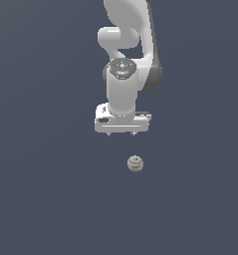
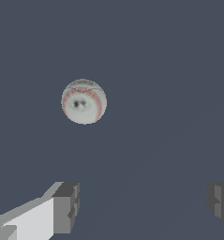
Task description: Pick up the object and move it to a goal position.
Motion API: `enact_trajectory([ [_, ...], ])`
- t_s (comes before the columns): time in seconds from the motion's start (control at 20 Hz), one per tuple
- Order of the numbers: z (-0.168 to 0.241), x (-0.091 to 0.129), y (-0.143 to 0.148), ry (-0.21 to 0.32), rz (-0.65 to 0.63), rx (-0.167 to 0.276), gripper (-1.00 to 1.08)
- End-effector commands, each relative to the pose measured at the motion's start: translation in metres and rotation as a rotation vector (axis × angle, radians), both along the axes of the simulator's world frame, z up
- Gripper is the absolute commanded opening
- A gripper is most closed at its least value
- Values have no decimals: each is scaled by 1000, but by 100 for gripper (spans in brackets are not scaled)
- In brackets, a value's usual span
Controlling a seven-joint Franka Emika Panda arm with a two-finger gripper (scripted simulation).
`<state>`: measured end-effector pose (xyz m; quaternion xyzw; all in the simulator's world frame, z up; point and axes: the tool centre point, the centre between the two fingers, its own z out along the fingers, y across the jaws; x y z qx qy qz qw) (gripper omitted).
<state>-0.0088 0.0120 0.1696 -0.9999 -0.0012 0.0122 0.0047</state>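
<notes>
Hand (image 1: 121,133) hangs with fingers apart, well clear of the ball (image 1: 135,163) on bare floor.

One ball (image 1: 135,163), one robot arm (image 1: 124,74), one gripper (image 1: 121,134)

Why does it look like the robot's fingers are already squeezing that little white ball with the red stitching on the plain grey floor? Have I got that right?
Not quite. The fingers are spread wide and hold nothing; the wrist view shows the ball lying apart from them, outside the gap. The exterior view agrees: the ball lies clear of the gripper. The rest is right: a small white ball with red stitching on a plain grey floor.
</notes>
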Motion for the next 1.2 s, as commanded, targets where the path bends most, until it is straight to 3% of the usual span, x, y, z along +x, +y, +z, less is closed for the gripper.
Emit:
enact_trajectory([
  [0.0,0,0,0,0,0,0,100],
  [0.45,-11,-10,25,41,4,29,100],
  [0.8,-11,-9,24,39,15,28,100],
  [1.15,-15,-3,27,35,103,25,100],
])
